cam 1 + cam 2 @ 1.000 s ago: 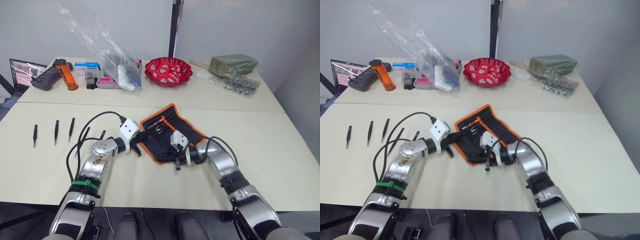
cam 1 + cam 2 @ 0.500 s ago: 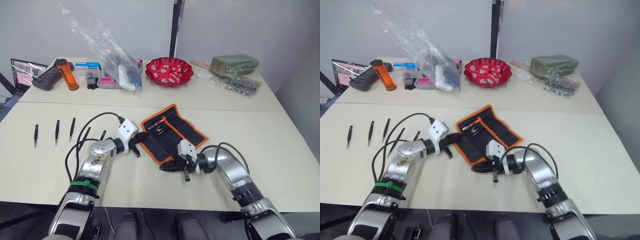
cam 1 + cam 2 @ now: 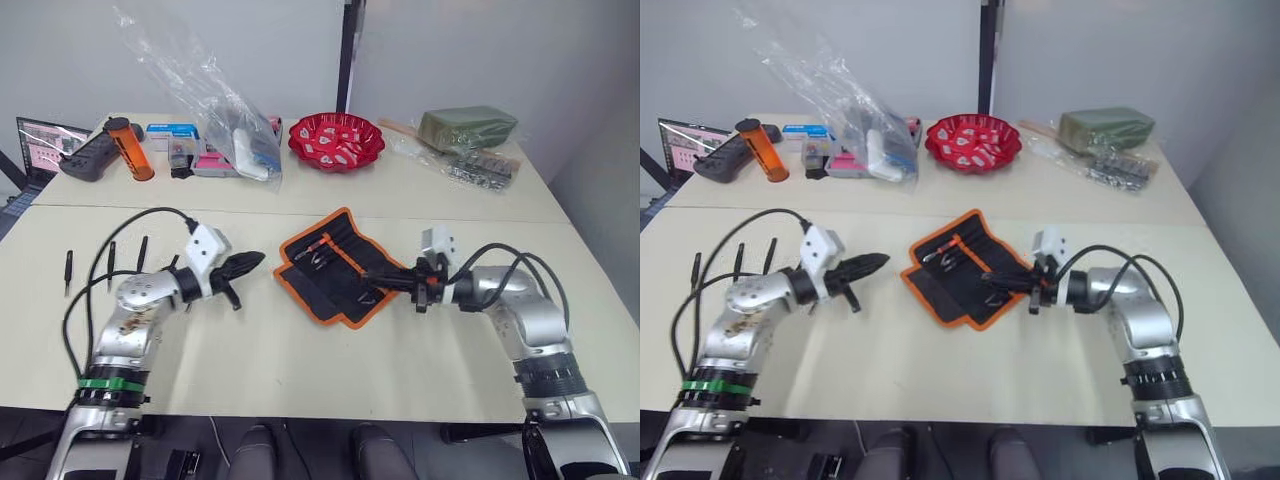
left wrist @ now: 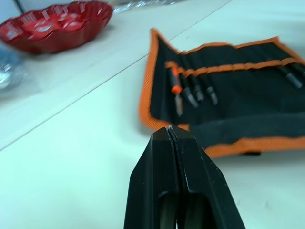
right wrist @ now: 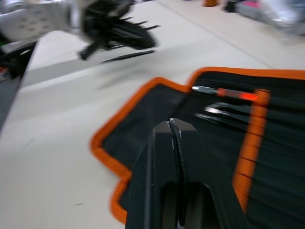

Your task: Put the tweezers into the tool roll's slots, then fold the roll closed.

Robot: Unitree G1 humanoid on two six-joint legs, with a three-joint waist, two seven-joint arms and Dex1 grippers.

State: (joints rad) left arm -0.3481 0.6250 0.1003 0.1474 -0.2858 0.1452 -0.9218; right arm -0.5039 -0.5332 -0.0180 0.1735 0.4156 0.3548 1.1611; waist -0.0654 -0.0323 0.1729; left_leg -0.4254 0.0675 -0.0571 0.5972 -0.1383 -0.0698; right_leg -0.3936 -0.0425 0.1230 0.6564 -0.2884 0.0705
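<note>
Left wrist view shows the left gripper (image 4: 174,138) with its fingers pressed together on nothing, now drawn back from the tool roll (image 3: 335,265) it was touching a second ago. The right gripper (image 3: 392,281), likewise closed and empty, has swung from the roll's near edge round to its right side, over the fabric. The roll lies open mid-table, a few tools in its slots (image 3: 322,250). Farther left, loose tweezers (image 3: 69,268) lie in a row on the table (image 3: 300,360), well apart from the roll. Both arms letting go suggests a reset: the tweezers are not yet slotted, and folding waits on that.
</note>
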